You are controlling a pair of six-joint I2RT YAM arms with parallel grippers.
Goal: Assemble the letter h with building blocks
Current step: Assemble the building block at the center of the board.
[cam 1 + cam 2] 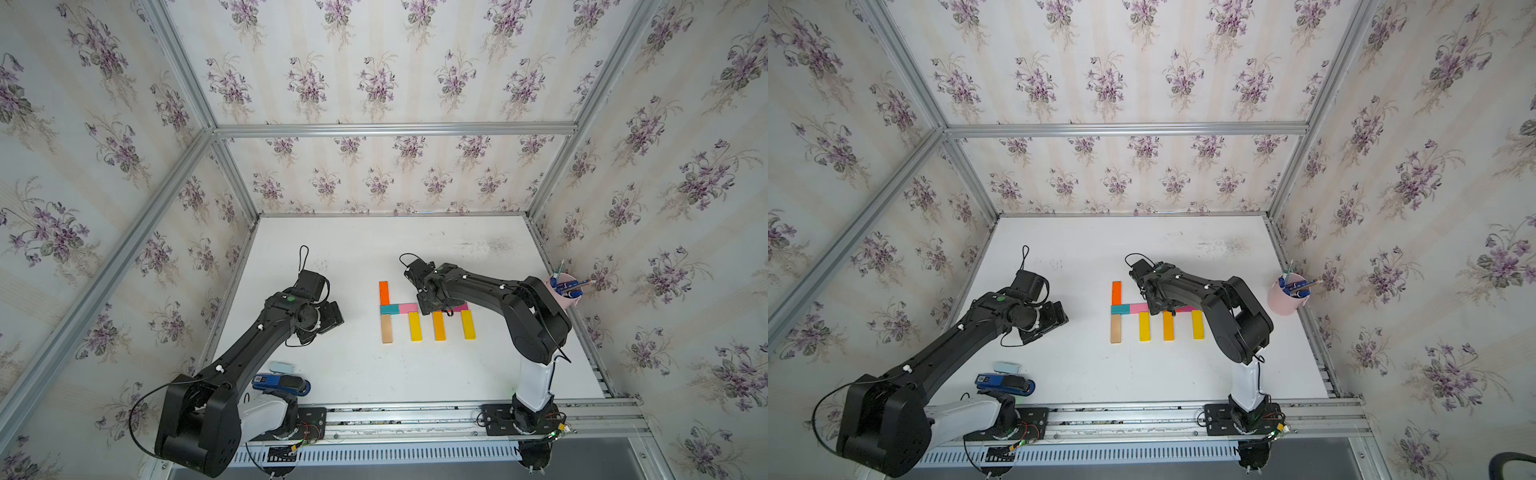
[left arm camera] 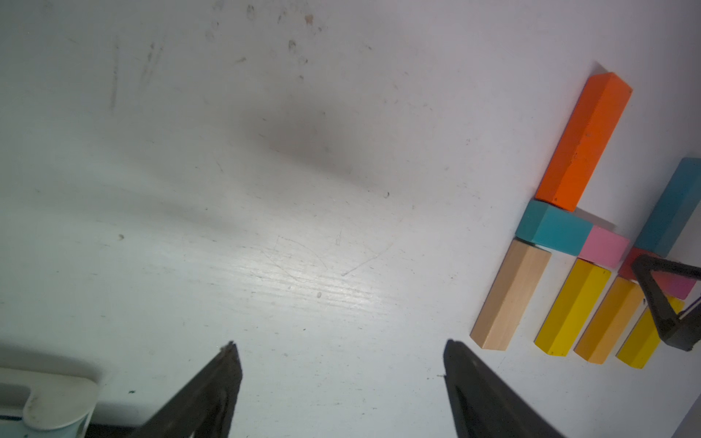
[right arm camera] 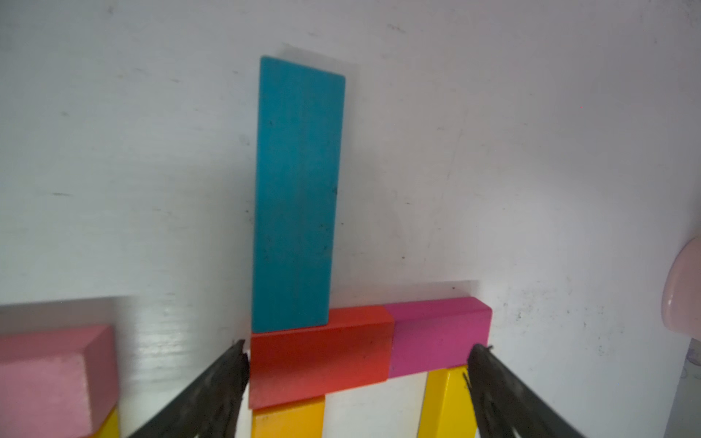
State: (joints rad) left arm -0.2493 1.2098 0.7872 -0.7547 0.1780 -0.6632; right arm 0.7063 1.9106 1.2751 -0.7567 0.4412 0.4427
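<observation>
Right wrist: tool (image 3: 360, 349) straddles red block (image 3: 320, 356), magenta block (image 3: 436, 337); clearance unclear

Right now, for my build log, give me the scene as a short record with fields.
left h: orange stem, short teal and pink bar, wood and yellow legs
right h: long teal stem, red and magenta bar, amber and second yellow legs
left gripper: open, over bare table, apart from left h
right gripper: open, above the red-magenta bar
other: stapler, cup
</observation>
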